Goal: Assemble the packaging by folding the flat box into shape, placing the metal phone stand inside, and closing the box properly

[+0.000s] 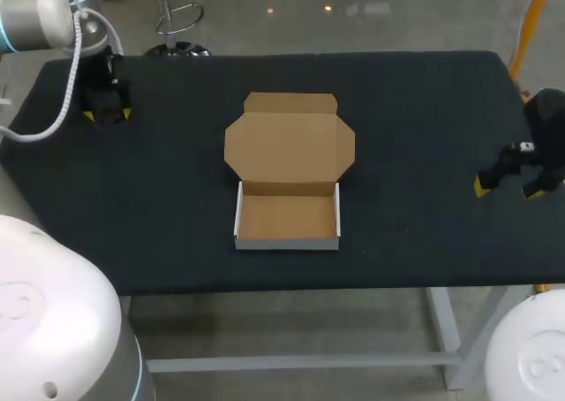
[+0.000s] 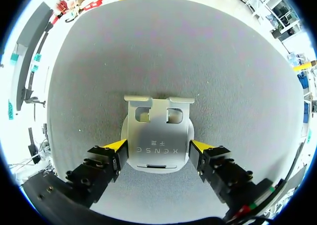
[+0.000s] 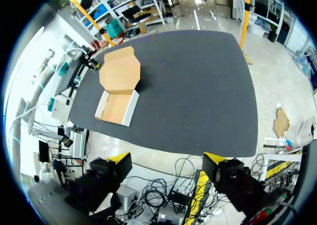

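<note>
Jaws stand apart on both arms: those of the left arm [image 1: 40,17], upper left, straddle the metal phone stand [image 2: 157,140] lying on the surface [image 1: 424,109]; those of the right arm [image 1: 546,132] hold nothing. The box [image 1: 287,217], centre, is folded with its lid open; loading and closing remain.

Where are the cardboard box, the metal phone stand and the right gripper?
cardboard box [image 1: 287,217]: head view, floor of its open tray.
metal phone stand [image 2: 157,133]: left wrist view, middle of its flat plate.
right gripper [image 1: 508,189]: head view, midway between its yellow fingertips.
</note>
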